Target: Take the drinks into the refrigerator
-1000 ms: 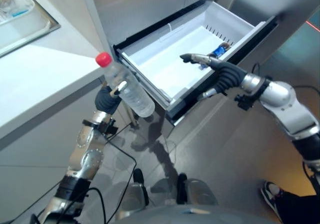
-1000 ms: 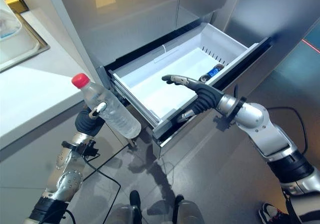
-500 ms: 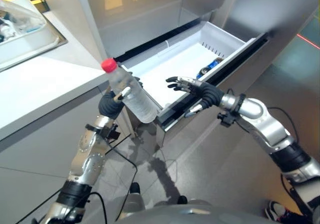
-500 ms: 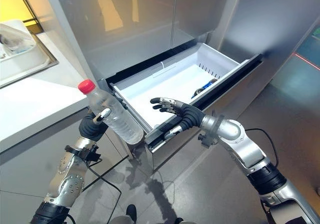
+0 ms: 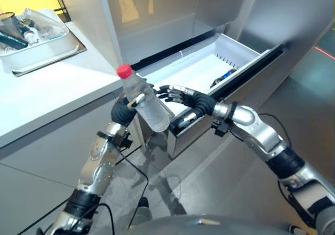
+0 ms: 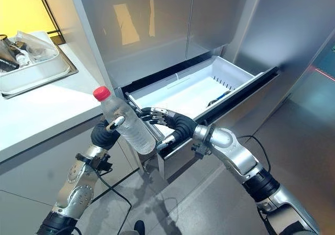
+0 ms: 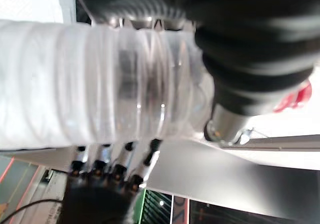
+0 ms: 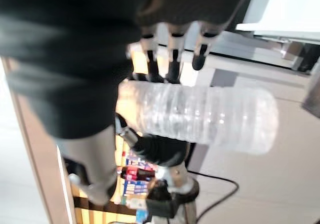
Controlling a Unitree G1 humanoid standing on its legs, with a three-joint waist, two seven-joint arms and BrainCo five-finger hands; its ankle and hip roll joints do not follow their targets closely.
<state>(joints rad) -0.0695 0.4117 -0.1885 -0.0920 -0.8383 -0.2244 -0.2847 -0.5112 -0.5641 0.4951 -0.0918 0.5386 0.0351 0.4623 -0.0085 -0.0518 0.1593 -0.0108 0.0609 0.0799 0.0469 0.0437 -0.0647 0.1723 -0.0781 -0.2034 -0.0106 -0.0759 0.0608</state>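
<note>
Nearest, a grey tiled floor (image 6: 209, 203) is seen below the arms. Above it, a clear water bottle (image 5: 145, 103) with a red cap (image 5: 123, 71) is grasped in the left robot hand (image 5: 125, 109), fingers curled round its ribbed body; it is held tilted in the air, in front of the open drawer's near corner. The right robot hand (image 6: 162, 121) is held just beside the bottle, over the drawer's front edge, with fingers spread and relaxed, nothing gripped. Behind them, a white freezer drawer (image 6: 235, 75) is pulled out from a stainless-steel refrigerator (image 6: 157, 31); 1 small dark bottle (image 5: 225, 78) lies inside, near the drawer's right wall. To the left, a white tabletop (image 6: 36, 109) is seen, and on its far part a metal tray (image 5: 65, 49) carries a white bin (image 5: 31, 54) of mixed items.
</note>
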